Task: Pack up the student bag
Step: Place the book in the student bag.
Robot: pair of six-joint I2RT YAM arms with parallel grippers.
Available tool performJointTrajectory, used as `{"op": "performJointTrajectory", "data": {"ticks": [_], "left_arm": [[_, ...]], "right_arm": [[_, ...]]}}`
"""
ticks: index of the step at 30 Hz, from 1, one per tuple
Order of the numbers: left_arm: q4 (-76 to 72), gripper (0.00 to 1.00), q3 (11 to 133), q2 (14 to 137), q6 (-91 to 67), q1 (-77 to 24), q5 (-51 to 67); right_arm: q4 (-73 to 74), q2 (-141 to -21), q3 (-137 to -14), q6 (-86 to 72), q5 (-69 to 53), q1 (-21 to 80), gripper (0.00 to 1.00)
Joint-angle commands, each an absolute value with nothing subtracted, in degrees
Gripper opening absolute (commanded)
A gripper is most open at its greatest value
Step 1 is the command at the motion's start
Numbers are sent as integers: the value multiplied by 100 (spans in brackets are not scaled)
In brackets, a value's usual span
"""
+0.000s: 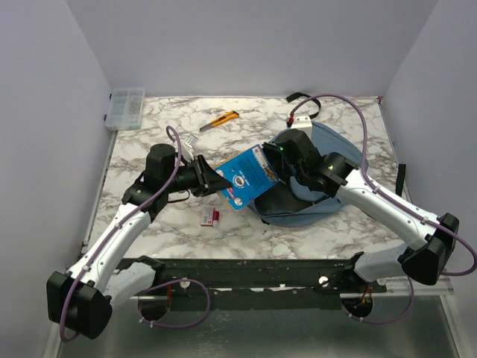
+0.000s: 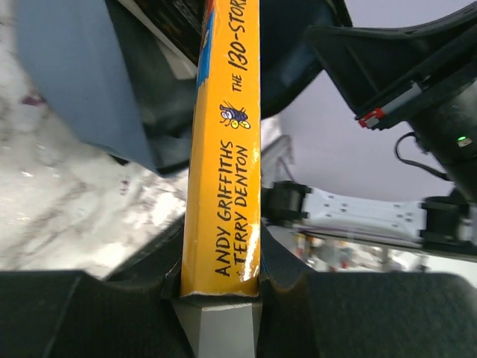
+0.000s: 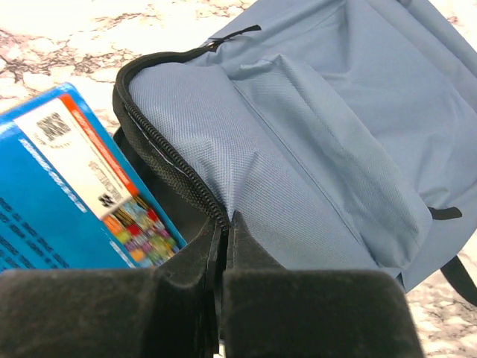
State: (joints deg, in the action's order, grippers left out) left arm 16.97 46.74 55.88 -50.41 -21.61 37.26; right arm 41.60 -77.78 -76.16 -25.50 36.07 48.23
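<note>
1. One white-and-grey marble table carries everything; both arms reach in from its near edge.
2. Large soft dusty-blue fabric backpack lies flat, right of the table's centre. Main zipper is open, dark mouth facing left and toward the near edge. Black webbing strap trails off at the far side.
3. Right gripper: fingers pressed together, pinching the upper zipper rim of the backpack and holding that edge up off the lower side, so the mouth gapes.
4. Left gripper: clamped on the paperback book at its left end, one finger on each cover. Blue glossy cover, yellow spine reading "Andy Griffiths Terry Denton". Held off the table, tilted, just left of the backpack, with its right corner over the dark opening. Right wrist view shows the back cover with its barcode right beside the zipper teeth. How far inside it is, can't tell.
5. Clear plastic compartment box sits at the far left corner of the table, well apart from the rest.
6. Yellow-and-black utility knife lies far-centre, between the box and the backpack.
7. Small red-and-white object lies on the table near the edge, below the book; too small to identify.
</note>
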Motion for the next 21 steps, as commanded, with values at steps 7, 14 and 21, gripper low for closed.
{"op": "performJointTrajectory", "data": {"ticks": [7,14,21], "left_arm": [[-136,0,4085,6307,-7065,-2204,5003],[-1726,0,4128,7282,-8277,-2468,5139],[-2559,0,4577,8347,-8903,-3023,4592]], "right_arm": [[3582,-7640,-7770,-2755,3067,4737,0],[3538,-7620,-7818,-2708,2915,4738,1],[3543,-7488,-7901,-2734,2795,4738,1]]}}
